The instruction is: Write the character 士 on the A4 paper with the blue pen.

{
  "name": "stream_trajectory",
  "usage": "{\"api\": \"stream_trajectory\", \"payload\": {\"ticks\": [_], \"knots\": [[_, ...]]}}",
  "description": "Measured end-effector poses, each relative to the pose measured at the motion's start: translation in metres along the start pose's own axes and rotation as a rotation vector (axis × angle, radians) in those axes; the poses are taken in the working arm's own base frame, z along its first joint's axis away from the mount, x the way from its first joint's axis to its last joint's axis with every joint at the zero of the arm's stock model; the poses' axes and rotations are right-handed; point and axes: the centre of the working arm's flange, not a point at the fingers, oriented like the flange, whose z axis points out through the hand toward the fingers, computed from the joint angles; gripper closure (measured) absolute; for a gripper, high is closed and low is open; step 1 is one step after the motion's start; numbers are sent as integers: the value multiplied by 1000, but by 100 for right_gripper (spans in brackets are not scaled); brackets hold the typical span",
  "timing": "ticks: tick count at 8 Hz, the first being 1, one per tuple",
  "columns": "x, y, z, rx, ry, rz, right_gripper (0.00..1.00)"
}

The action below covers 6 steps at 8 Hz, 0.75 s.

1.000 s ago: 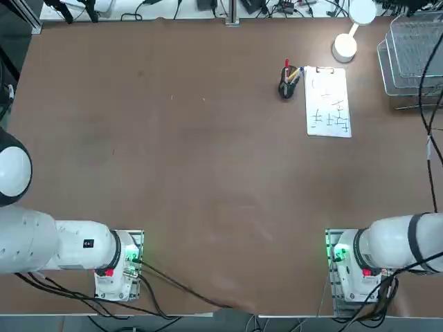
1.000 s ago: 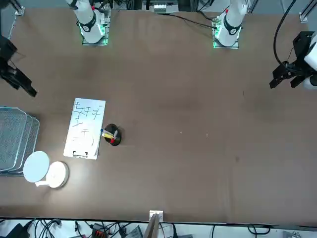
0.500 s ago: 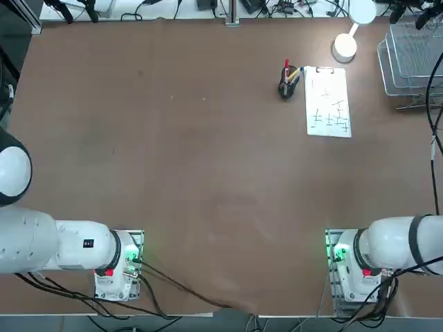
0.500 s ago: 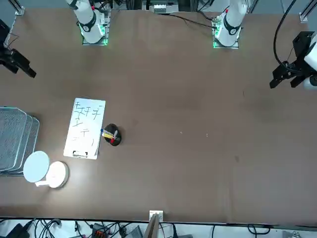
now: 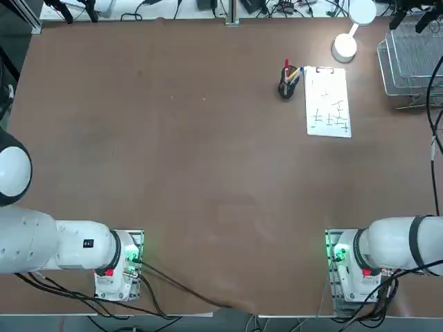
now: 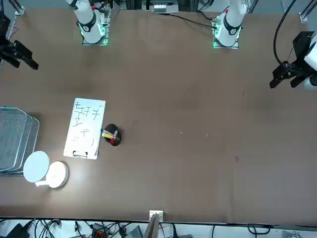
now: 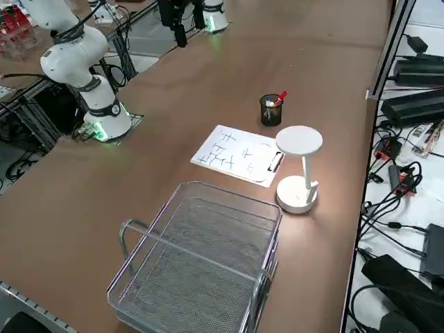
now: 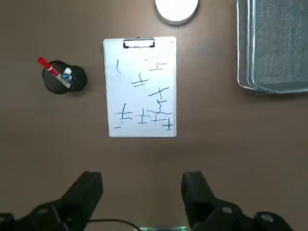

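top: A4 paper (image 5: pixel 327 102) near table's (image 5: pixel 173 173) far right edge, beside pen cup (image 5: pixel 287 84) | front: right gripper (image 6: pixel 20 52) high at table's side | wrist: gripper released, empty; blue pen (image 8: pixel 66 75) in cup

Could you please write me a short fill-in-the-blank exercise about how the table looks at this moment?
1. The pens stand in a black ____ beside the paper.
2. The right gripper is ____ and holds nothing.
3. The lamp stands next to the sheet's ____ edge.
4. The wire ____ sits at the table's edge near the lamp.

Missing words: cup; open; clipped; basket
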Motion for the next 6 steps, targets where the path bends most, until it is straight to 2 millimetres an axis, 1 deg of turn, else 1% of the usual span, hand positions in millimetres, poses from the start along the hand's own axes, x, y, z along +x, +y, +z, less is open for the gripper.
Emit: {"api": "stream_trajectory", "payload": {"ticks": [3, 4, 6], "knots": [[0, -29, 4, -34, -7, -61, 0], [0, -35, 6, -37, -10, -73, 0], [-1, -38, 6, -37, -10, -78, 0]]}}
